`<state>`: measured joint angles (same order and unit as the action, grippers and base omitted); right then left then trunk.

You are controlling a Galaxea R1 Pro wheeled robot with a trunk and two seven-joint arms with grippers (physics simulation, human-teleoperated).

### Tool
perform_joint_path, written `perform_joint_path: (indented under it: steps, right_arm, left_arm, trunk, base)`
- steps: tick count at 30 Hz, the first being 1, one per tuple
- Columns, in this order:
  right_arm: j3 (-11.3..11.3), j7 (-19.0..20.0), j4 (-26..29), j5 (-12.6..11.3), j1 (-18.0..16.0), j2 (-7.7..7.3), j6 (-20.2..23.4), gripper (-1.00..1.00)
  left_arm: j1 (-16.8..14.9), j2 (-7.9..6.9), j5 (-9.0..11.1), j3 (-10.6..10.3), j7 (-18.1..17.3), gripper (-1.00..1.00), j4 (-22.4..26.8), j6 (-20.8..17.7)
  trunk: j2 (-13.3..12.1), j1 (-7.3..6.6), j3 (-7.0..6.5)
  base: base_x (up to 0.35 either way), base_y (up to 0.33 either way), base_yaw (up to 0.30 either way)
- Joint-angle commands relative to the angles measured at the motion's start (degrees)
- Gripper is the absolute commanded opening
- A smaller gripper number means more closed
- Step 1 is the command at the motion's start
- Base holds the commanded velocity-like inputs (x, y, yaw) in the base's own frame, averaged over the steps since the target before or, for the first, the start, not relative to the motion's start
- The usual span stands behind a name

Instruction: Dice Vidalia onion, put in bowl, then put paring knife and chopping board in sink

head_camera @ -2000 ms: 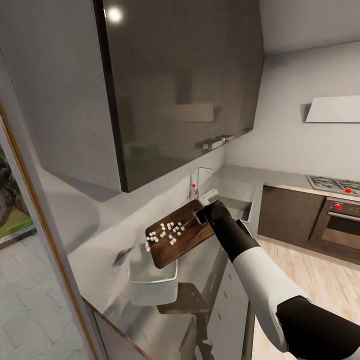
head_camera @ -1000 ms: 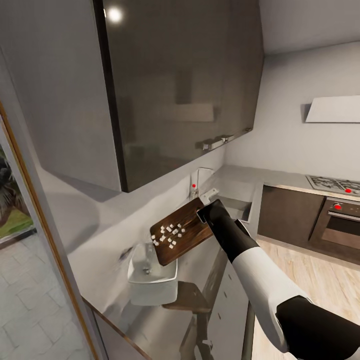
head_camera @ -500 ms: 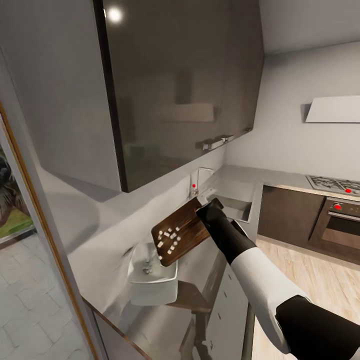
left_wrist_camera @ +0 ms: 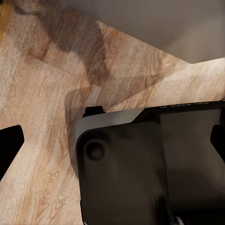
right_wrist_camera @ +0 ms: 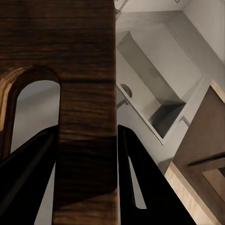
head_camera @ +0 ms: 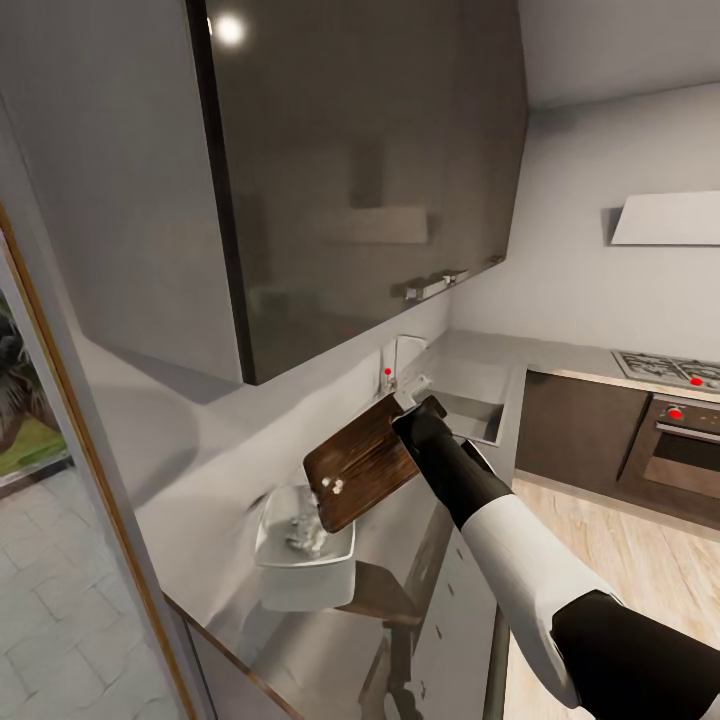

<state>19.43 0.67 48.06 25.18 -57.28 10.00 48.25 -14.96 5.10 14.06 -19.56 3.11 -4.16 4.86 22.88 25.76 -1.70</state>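
**Q:** What's just changed?

**Me:** I've tipped the dark brown wooden chopping board [head_camera: 362, 462] steeper over the white rounded-square bowl [head_camera: 303, 562]. 2 s ago approx. twenty white onion cubes sat spread on the board; now just a couple of cubes [head_camera: 335, 485] cling near its low corner, and a pale heap [head_camera: 303, 535] lies inside the bowl. So the "onion into bowl" step looks nearly done, by my reckoning; knife and board to the sink are what's left.

**Q:** Your jaws?

**Me:** Right gripper [right_wrist_camera: 87, 154] is clamped on the board's handle end, one black finger either side of the strip beside the rounded slot. Left gripper: the wrist cam has black housing and pale wood-look floor, fingertips barely at the frame edges, so I can't tell its state.

**Q:** Where's everything relative to the bowl?

**Me:** Board hangs above the bowl, low corner over its rim. The grey rectangular sink [head_camera: 462, 414] is further along the glossy grey countertop [head_camera: 200, 480], beyond the board, chrome tap w/ red dot [head_camera: 388, 371] by it. Can't make out the paring knife.

**Q:** Materials?

**Me:** Board: streaky grain, rounded corners, rigid. Bowl: smooth, glossy, shallow. Cubes: tiny, loose, prob. slide easily on tilted wood.
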Motion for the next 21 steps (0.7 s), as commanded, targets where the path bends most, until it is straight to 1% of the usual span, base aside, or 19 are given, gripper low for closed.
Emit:
perform_joint_path:
  steps: [1, 16, 21]
  right_arm:
    - [0.08, 0.05, 0.02, 0.22, -0.02, 0.0, 0.27, -1.0]
    - [0.11, 0.13, 0.02, 0.25, -0.02, 0.0, 0.11, -1.0]
    - [-0.43, 0.6, 0.21, 0.17, -0.02, 0.0, -0.11, -1.0]
  left_arm:
    - [-0.07, 0.03, 0.48, -0.48, 0.05, 1.0, -0.26, 0.42]
    - [-0.07, 0.0, 0.53, -0.48, 0.05, 1.0, -0.3, 0.42]
    - [-0.07, 0.0, 0.53, -0.48, 0.05, 1.0, -0.31, 0.42]
  trunk:
    - [0.05, 0.02, 0.03]
    - [0.05, 0.02, 0.03]
    - [0.05, 0.02, 0.03]
  base:
    - [0.0, 0.0, 0.0]
    - [0.0, 0.0, 0.0]
    - [0.0, 0.0, 0.0]
